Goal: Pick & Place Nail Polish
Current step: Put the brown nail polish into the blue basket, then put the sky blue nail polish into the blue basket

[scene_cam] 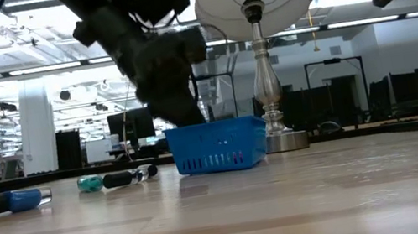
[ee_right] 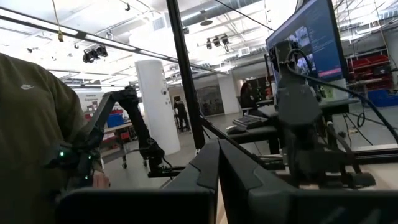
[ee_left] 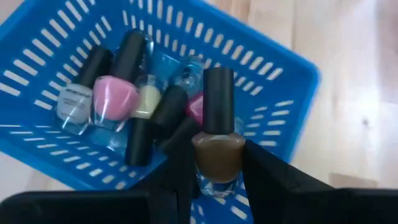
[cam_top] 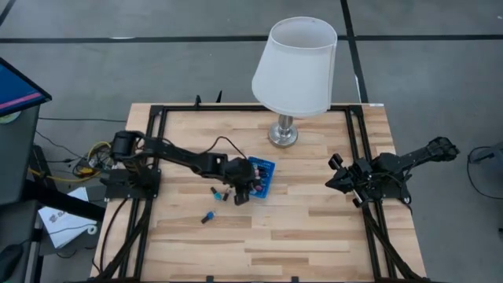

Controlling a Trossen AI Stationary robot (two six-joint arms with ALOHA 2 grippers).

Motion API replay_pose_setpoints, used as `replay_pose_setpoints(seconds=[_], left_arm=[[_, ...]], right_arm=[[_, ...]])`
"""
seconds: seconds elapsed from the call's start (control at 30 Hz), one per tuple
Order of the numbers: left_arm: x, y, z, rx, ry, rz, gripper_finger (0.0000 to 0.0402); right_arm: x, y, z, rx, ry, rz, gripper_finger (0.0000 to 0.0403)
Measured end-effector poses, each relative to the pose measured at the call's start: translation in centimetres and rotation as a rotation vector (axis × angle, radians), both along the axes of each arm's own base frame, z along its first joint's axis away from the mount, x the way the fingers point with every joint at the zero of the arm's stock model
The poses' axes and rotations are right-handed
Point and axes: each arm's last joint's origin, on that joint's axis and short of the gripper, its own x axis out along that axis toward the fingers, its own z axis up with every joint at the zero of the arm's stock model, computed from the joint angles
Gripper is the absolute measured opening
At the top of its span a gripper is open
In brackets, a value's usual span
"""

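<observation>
Over the blue basket [ee_left: 292,81] near mid-tabletop [cam_top: 314,228], the left gripper [ee_left: 214,165] holds a brown nail polish bottle [ee_left: 217,146] between its fingers, dark cap up. Several bottles [ee_left: 115,93] lie inside the basket. Three more bottles [cam_top: 210,217] lie on the wood beside it. The right gripper [cam_top: 336,174] waits at the right edge, fingers pressed together, empty.

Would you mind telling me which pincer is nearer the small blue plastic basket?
Left. The left pincer hangs over the small blue plastic basket, holding a brown bottle; the right pincer waits at the table's right side.
</observation>
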Motion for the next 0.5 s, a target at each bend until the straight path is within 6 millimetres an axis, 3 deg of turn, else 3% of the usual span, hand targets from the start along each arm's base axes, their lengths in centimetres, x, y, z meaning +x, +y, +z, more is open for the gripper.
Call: replay_pose_setpoints(seconds=[0.1,0.23,0.5], left_arm=[[0.2,0.0,-0.3,0.004,0.001,0.003,0.0104],[0.1,0.1,-0.2,0.014,0.001,0.011,0.0155],[-1.6,0.6,5.0,0.066,-0.118,0.001,0.026]], right_arm=[[0.0,0.0,0.0,-0.001,0.002,0.0,0.0],[0.0,0.0,0.0,-0.002,0.005,0.0,0.0],[0.0,0.0,-0.1,-0.002,0.006,0.0,0.0]])
